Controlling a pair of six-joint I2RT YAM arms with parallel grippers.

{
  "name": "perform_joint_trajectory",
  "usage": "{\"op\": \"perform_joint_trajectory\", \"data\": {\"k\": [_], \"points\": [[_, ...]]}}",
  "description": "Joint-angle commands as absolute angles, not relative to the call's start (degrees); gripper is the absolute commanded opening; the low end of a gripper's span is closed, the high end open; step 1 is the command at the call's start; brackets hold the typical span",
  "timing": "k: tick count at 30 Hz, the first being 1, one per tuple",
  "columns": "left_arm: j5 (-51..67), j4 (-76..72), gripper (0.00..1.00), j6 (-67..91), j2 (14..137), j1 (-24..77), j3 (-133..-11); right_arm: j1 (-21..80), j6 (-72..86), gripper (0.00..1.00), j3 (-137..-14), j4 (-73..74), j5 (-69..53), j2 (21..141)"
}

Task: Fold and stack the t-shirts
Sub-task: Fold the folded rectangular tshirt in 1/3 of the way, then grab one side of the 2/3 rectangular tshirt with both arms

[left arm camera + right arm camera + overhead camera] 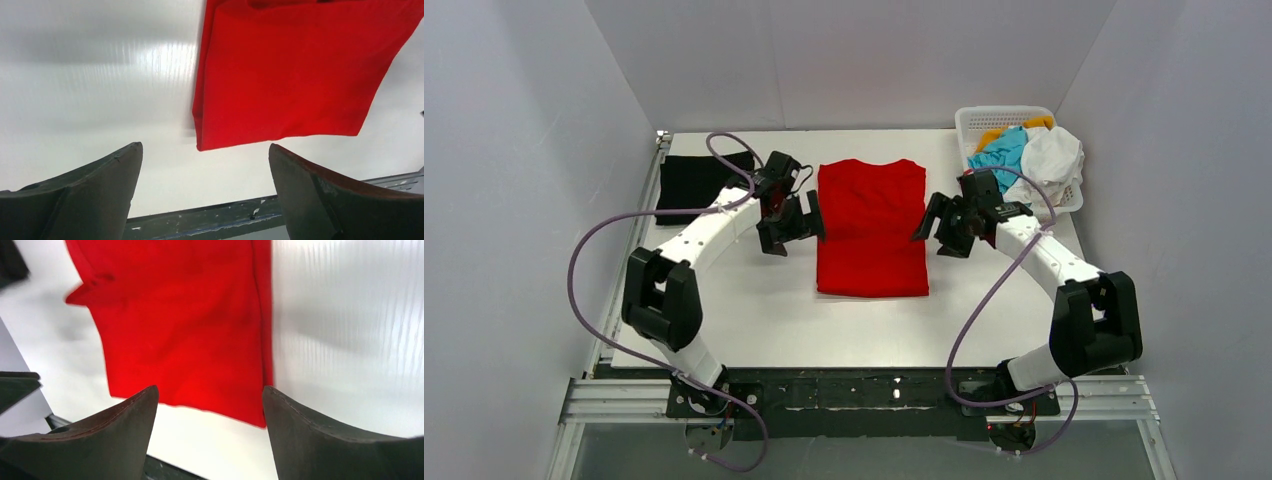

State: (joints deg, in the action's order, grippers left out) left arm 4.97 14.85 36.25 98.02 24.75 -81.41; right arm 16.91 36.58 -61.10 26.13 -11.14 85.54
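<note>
- While the red t-shirt (871, 228) lies folded flat in the middle of the worktop (754, 315), both pincers are released.
- Left pincer (796, 230): jaws wide apart, just beside its left edge.
- Right pincer (939, 228): same, beside its right edge.
- Black t-shirt (692, 183): folded, far left.

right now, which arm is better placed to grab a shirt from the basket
Right, likely: the basket stands at the far right just beyond the open right pincer; the left pincer sits across the red t-shirt.
</note>
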Motion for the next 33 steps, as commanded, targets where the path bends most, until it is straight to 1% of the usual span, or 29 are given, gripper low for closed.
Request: {"op": "perform_joint_trajectory", "data": {"k": [1, 5, 8, 10, 13, 17, 19, 20, 22, 24, 27, 28, 31, 33], "points": [[9.3, 16.5, 0.98, 39.0, 94.2, 24.6, -72.0, 17.1, 37.4, 0.84, -52.9, 24.3, -14.3, 81.4], [15.6, 12.9, 0.98, 42.2, 96.4, 24.7, -68.3, 17.1, 39.7, 0.82, -48.2, 21.2, -16.0, 82.0], [16.5, 9.6, 0.98, 43.9, 99.0, 24.9, -66.6, 17.1, 41.2, 0.8, -46.1, 19.5, -15.8, 83.2], [16.5, 8.9, 0.95, 44.5, 101.3, 24.9, -66.4, 17.1, 42.0, 0.78, -45.2, 18.5, -15.8, 84.0], [18.5, 7.9, 0.83, 46.1, 103.4, 25.1, -66.3, 17.1, 42.6, 0.74, -44.0, 18.0, -15.4, 84.9], [18.7, 6.8, 0.65, 47.0, 103.9, 26.1, -64.4, 17.1, 43.4, 0.71, -42.5, 17.2, -15.0, 85.6], [19.0, 5.9, 0.6, 47.4, 104.2, 26.2, -62.7, 17.1, 43.7, 0.7, -41.9, 16.6, -15.3, 85.8], [19.0, 5.8, 0.54, 47.5, 104.5, 26.2, -62.3, 17.2, 43.8, 0.69, -41.7, 16.5, -15.3, 85.9], [18.9, 5.5, 0.48, 47.6, 104.9, 26.2, -61.5, 17.1, 43.9, 0.66, -41.2, 16.3, -15.4, 85.9], [19.3, 4.9, 0.46, 48.0, 105.4, 26.2, -61.1, 17.1, 43.8, 0.63, -40.6, 16.1, -15.5, 86.1], [20.0, 4.6, 0.37, 48.5, 106.5, 26.2, -61.2, 17.1, 43.9, 0.55, -39.9, 16.1, -16.2, 86.1], [20.3, 4.5, 0.35, 48.7, 106.9, 26.2, -61.1, 17.1, 44.0, 0.54, -39.5, 16.0, -16.6, 86.1], [21.3, 3.8, 0.28, 49.5, 107.5, 26.3, -60.5, 17.3, 44.3, 0.52, -37.8, 16.0, -17.9, 85.0], [20.9, 3.8, 0.17, 49.7, 107.2, 26.4, -59.7, 17.2, 44.4, 0.52, -36.6, 16.3, -18.2, 84.3]]}}
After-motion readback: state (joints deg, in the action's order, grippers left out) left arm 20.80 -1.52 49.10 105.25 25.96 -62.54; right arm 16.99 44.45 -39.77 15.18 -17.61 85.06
